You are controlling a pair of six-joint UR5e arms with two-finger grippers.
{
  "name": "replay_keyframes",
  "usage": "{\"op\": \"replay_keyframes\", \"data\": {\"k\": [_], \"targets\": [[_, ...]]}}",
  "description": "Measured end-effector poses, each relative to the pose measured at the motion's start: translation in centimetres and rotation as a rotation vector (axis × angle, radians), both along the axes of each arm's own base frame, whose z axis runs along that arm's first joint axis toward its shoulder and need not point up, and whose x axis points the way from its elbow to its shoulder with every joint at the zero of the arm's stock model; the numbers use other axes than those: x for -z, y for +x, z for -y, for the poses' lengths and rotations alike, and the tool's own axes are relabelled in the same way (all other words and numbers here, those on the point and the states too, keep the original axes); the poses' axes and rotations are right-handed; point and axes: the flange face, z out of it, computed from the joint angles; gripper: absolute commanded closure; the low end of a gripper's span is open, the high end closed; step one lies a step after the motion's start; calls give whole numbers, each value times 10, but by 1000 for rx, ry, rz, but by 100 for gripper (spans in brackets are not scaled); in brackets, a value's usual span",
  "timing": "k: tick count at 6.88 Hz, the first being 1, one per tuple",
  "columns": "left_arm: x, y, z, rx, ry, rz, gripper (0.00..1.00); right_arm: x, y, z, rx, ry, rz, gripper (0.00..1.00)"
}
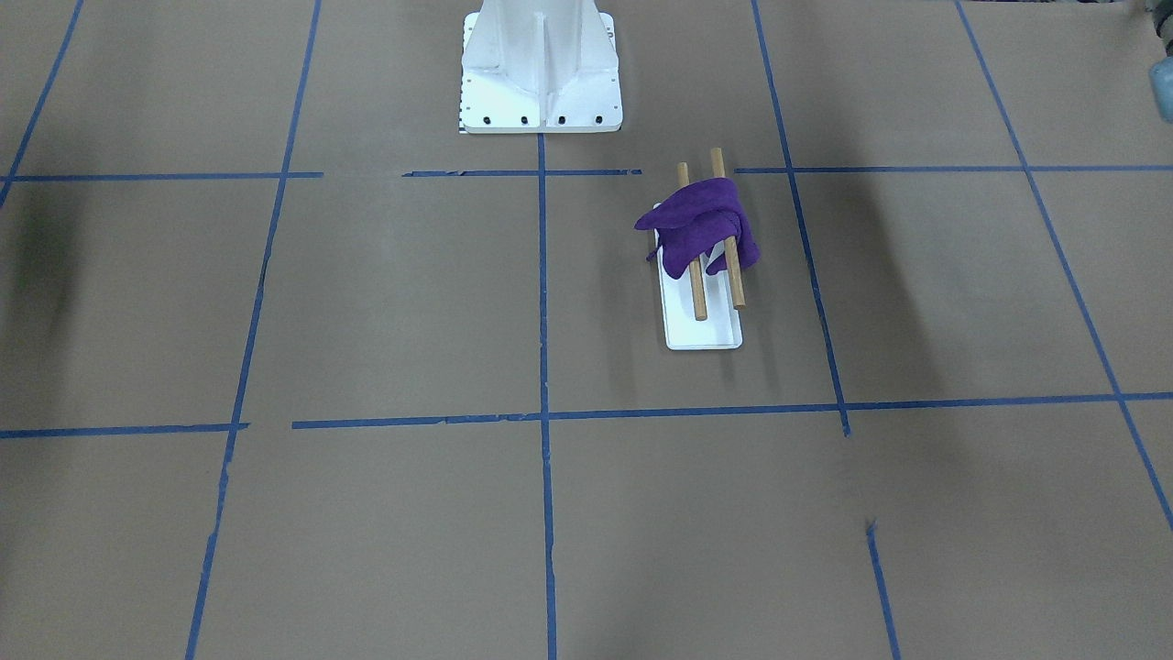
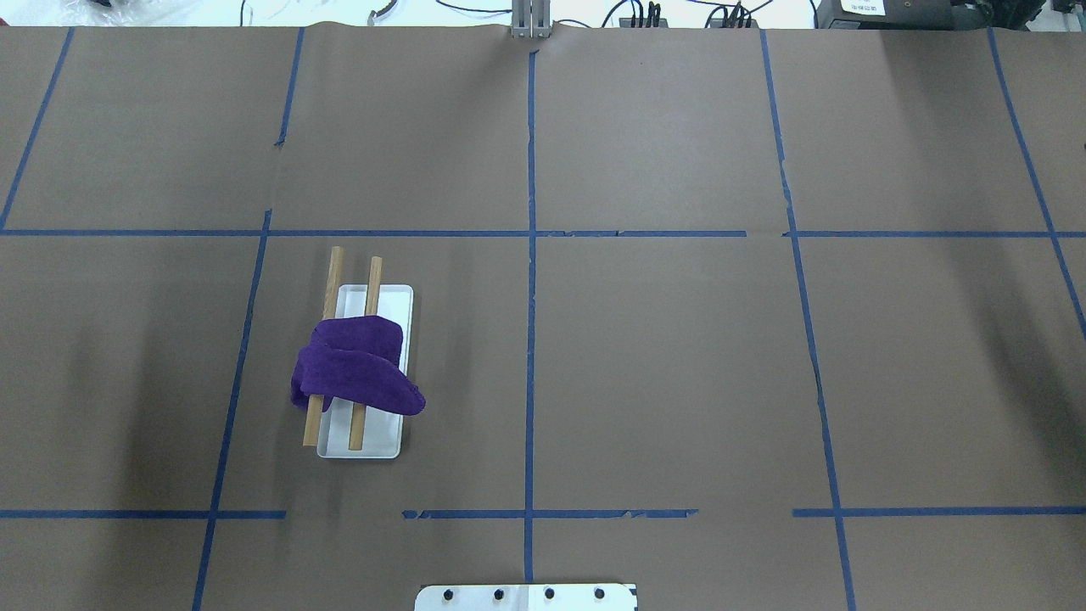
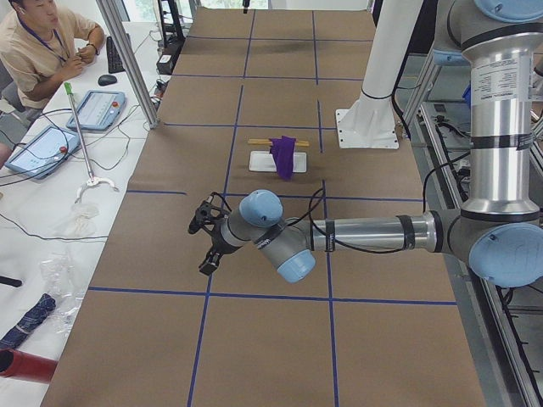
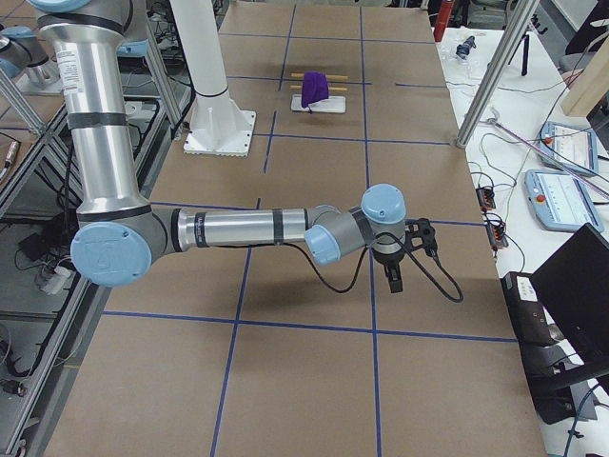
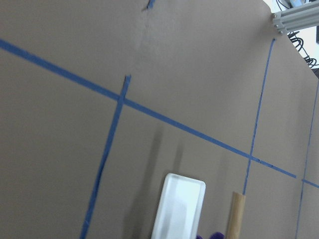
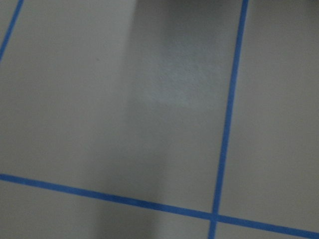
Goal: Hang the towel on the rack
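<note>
The purple towel [image 1: 701,225] is draped over both wooden dowels of the rack [image 1: 704,332], which stands on its white base on the brown table. In the overhead view the towel [image 2: 356,369] covers the middle of the dowels, over the rack's base [image 2: 394,299]. The left wrist view shows the end of the rack's base [image 5: 178,209] and one dowel tip [image 5: 235,216]. My left gripper [image 3: 208,242] hangs over the table well short of the rack. My right gripper [image 4: 398,276] is far from it. Both show only in side views, and both are open.
The large white bolted pedestal [image 1: 542,64] stands behind the rack, with its edge in the overhead view [image 2: 526,596]. Blue tape lines grid the brown table. An operator [image 3: 38,42] sits at a side desk with tablets and cables.
</note>
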Motion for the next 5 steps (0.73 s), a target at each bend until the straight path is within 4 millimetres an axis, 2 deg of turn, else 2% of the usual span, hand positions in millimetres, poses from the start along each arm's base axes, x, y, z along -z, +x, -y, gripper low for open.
{"op": "replay_keyframes", "data": {"k": [1, 2, 3, 4, 5], "targets": [[-12, -25, 0, -72, -43, 95, 0, -17, 23, -7, 98, -27, -40, 0], [-19, -36, -2, -134, -156, 123, 0, -30, 32, -15, 181, -73, -52, 0], [-25, -38, -11, -188, -303, 90, 0, -43, 32, -26, 235, -115, -50, 0], [-29, -36, -28, -231, -407, 40, 0, -57, 32, -40, 259, -147, -40, 0], [-36, -34, -44, -251, -458, 13, 0, -69, 31, -54, 267, -165, -27, 0]]}}
